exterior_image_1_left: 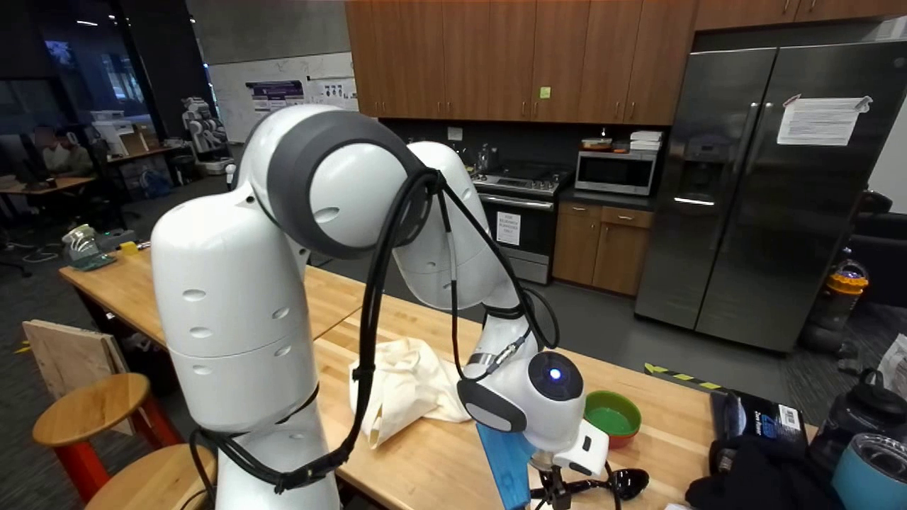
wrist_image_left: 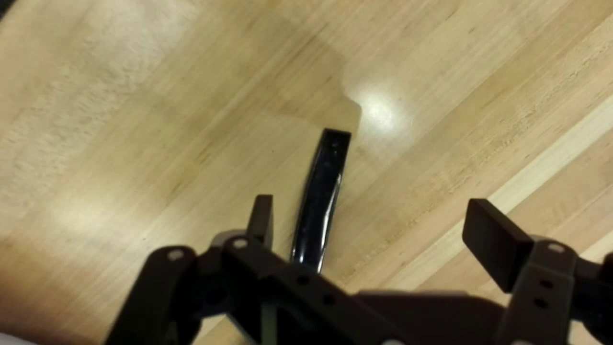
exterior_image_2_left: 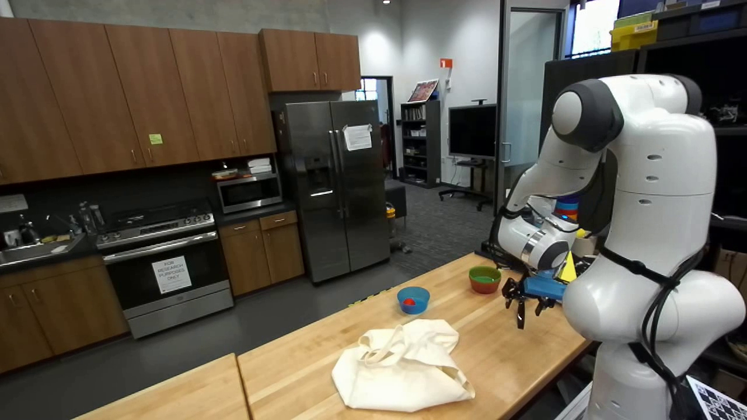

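Bent arm, hand low, spread

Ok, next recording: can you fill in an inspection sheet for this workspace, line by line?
Surface: wooden table with a seam across it.
Things at hand: black spoon; in the wrist view, probably its handle shows between the jaws.
Clutter: blue bowl with something red inside, green-and-red bowl, cream bag; bottle and blue cup at the right of an exterior view.
Tool: open over the table, holding nothing.
Cables: black cable along the arm, hanging in a slack loop; snags: nothing seen.
Surroundings: fridge, stove and microwave beyond the table; stool near it.
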`<state>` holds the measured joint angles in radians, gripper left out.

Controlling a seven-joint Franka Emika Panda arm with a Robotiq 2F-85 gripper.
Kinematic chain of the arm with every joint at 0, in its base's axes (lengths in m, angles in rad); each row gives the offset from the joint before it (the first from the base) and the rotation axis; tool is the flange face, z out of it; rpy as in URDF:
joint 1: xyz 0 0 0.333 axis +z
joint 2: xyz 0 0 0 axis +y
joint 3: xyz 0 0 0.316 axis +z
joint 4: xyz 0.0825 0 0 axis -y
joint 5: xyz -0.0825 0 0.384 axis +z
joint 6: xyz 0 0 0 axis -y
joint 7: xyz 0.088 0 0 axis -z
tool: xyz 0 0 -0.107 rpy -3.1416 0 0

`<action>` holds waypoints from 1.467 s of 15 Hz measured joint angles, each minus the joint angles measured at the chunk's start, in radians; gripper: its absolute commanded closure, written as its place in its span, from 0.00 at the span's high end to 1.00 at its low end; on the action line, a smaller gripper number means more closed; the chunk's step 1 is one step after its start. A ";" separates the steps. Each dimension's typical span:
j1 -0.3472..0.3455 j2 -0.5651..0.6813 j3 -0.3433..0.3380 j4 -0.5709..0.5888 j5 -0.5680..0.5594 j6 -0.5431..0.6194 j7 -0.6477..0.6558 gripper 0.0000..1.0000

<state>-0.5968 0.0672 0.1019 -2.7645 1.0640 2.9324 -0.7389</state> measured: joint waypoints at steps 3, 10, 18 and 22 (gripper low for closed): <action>-0.016 -0.010 -0.007 0.001 0.006 -0.023 -0.025 1.00; -0.013 -0.011 -0.002 0.001 0.006 -0.025 -0.025 1.00; -0.016 0.019 -0.013 0.019 -0.001 0.058 -0.016 1.00; -0.017 0.052 -0.024 0.073 0.000 0.091 -0.016 1.00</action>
<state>-0.6141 0.1193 0.0778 -2.6911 1.0637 3.0238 -0.7548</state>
